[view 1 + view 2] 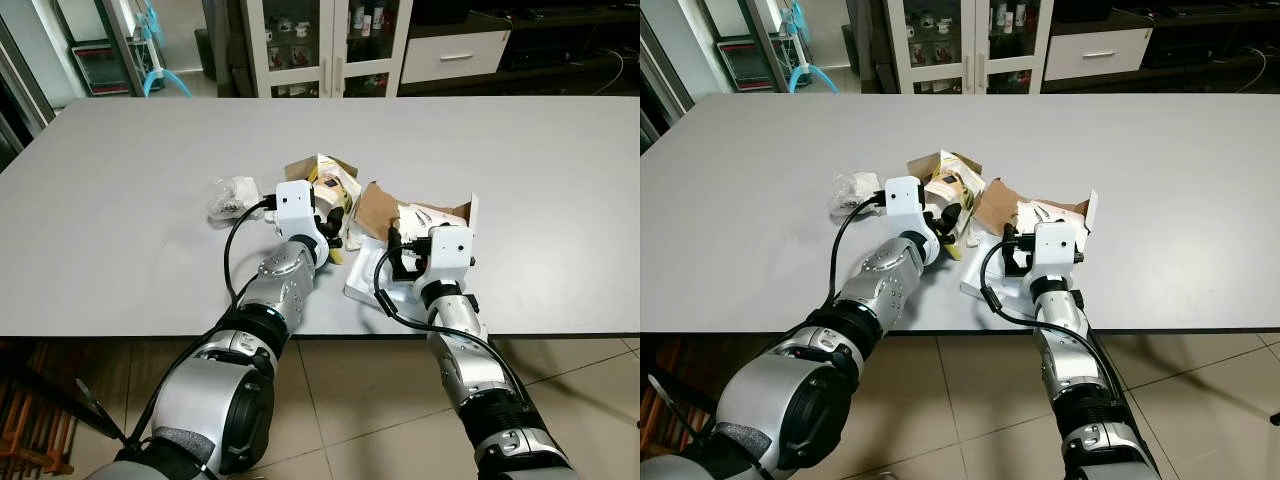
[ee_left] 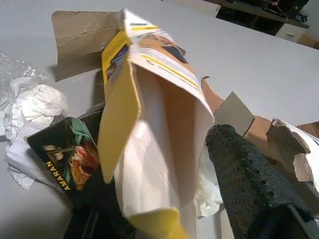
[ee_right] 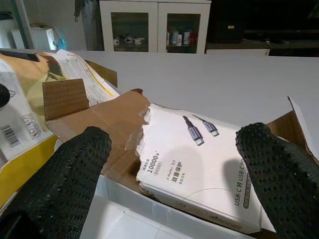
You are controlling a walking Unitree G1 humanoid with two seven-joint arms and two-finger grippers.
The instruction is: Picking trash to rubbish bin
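Straddling torn box (image 3: 199, 164), right pincer (image 3: 174, 169) spread

Your count on the desk (image 1: 120, 200): at least five pieces of trash, two end effectors.

You have one yellow carton (image 2: 149, 129) at your left end effector (image 1: 325, 235), one torn cable box (image 3: 199, 164) between your right end effector's (image 3: 174, 184) fingers, and one crumpled plastic wrapper (image 1: 232, 195) just left of the left end effector, plus one white tray and one black packet.
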